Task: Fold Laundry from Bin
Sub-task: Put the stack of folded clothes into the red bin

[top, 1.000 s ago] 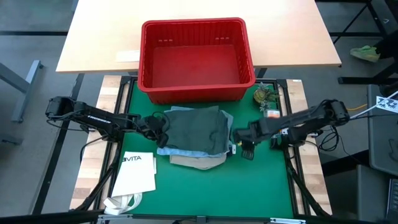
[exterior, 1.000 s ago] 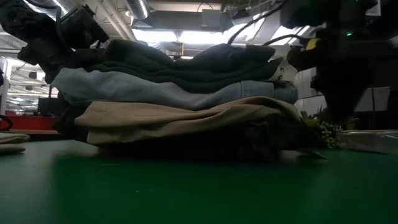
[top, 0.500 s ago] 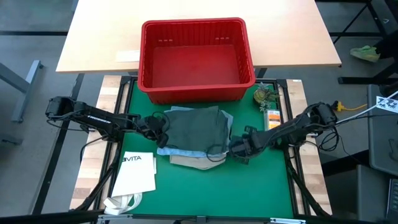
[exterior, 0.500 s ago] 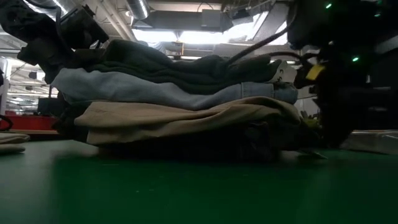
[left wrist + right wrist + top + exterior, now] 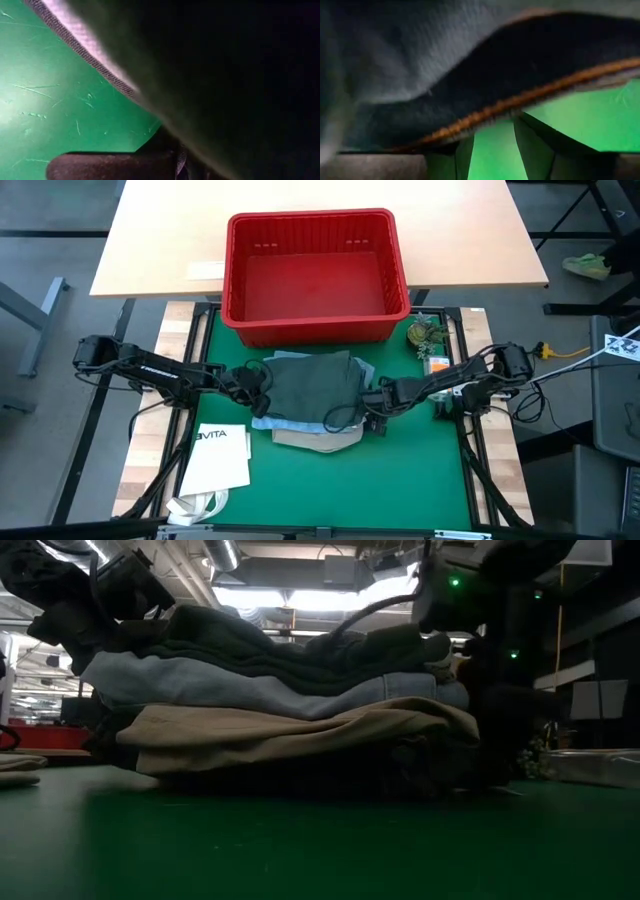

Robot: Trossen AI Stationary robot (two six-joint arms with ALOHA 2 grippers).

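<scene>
red bin (image 5: 316, 270) bare inside, laundry (image 5: 315, 395) stacked beside it

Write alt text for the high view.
A stack of folded laundry lies on the green mat, with the left gripper and right gripper at its two sides. The empty red bin stands behind it.

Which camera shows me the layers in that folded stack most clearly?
The low view: it sees the stack side-on, with dark green on top, light blue jeans beneath, tan trousers under those. The high view shows mainly the green top piece with light blue and tan edges peeking out. Both wrist views show mainly close-up fabric.
</scene>
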